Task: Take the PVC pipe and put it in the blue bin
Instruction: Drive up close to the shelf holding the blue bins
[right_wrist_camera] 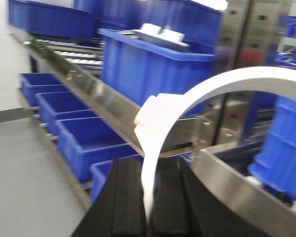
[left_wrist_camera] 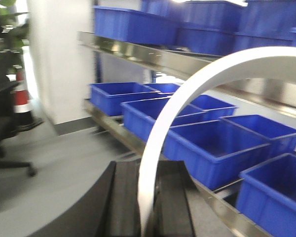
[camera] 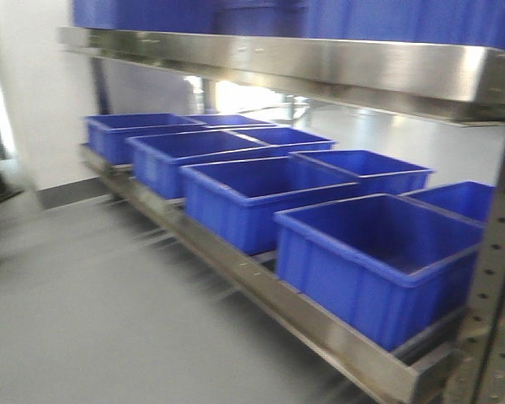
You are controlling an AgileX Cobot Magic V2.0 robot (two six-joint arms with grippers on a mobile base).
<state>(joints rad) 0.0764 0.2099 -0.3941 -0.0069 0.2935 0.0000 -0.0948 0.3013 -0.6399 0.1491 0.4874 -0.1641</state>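
Note:
A white curved PVC pipe rises from between the black fingers of my left gripper, which is shut on it, and arcs up to the right. My right gripper is likewise shut on a white curved PVC pipe that carries a blocky white fitting. Whether these are one pipe or two cannot be told. Open blue bins stand in rows on the low steel shelf; the nearest blue bin is empty. Neither gripper nor any pipe shows in the front view.
A steel shelf rail runs diagonally under the bins, and an upper steel shelf carries more blue bins. Perforated steel uprights stand at the right. Grey floor lies left, with an office chair at far left. All views are blurred.

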